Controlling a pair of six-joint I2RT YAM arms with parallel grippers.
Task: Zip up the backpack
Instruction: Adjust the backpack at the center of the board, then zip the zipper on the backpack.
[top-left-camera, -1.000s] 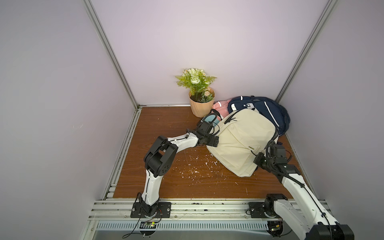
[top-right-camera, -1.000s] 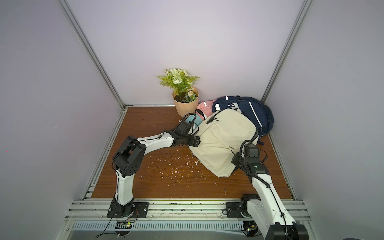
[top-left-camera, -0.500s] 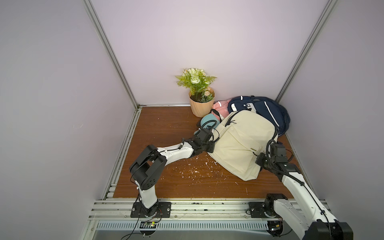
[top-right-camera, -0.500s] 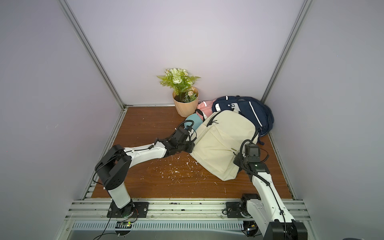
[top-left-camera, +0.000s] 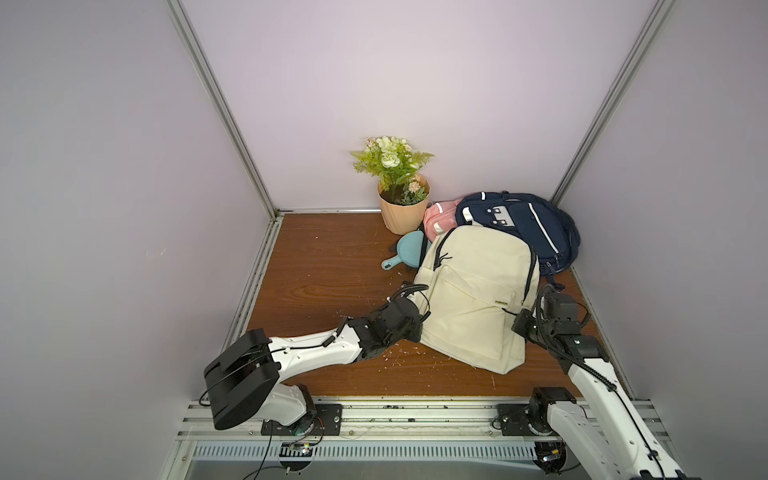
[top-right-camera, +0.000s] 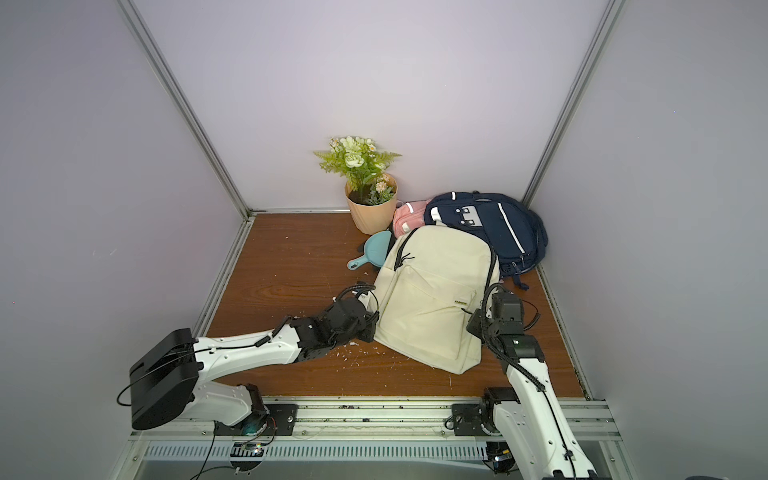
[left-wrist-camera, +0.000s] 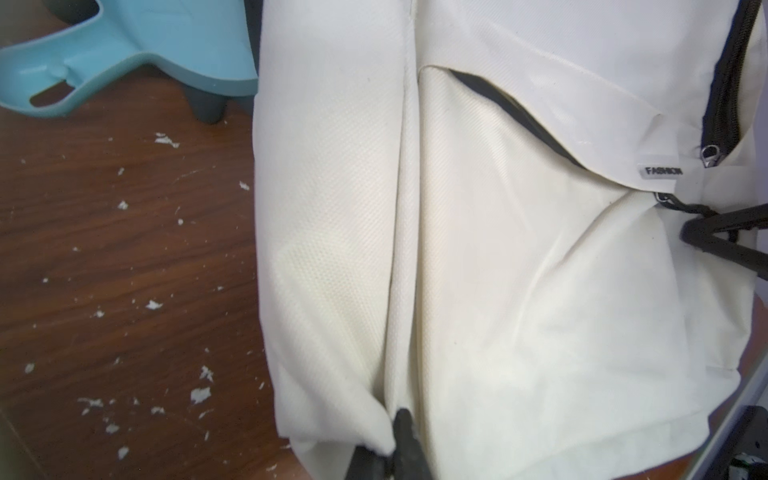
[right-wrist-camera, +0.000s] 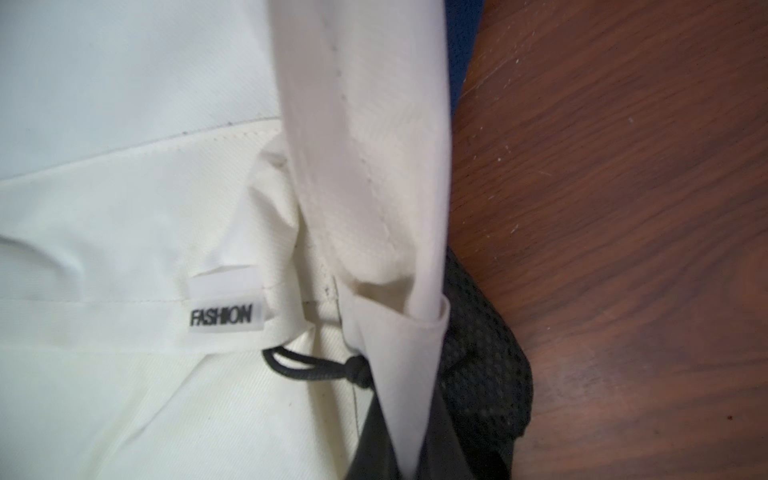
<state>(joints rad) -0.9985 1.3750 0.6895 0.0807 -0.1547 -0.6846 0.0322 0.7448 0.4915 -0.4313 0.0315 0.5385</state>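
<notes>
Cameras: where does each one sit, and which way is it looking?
Top views: high above the front, looking down on the wooden floor; the left gripper and right gripper show, both on the cream backpack.
Left wrist: rides behind the left gripper, looking across the backpack; its fingertips pinch the fabric.
Right wrist: rides behind the right gripper, close on the backpack's edge; its fingers clamp fabric.
Shared: both wrist views show the FASHION label.

One cream backpack (top-left-camera: 478, 307), two other backpacks (top-left-camera: 519, 224) (top-left-camera: 441, 214), one potted plant (top-left-camera: 400, 210), one scoop (top-left-camera: 409, 251).
</notes>
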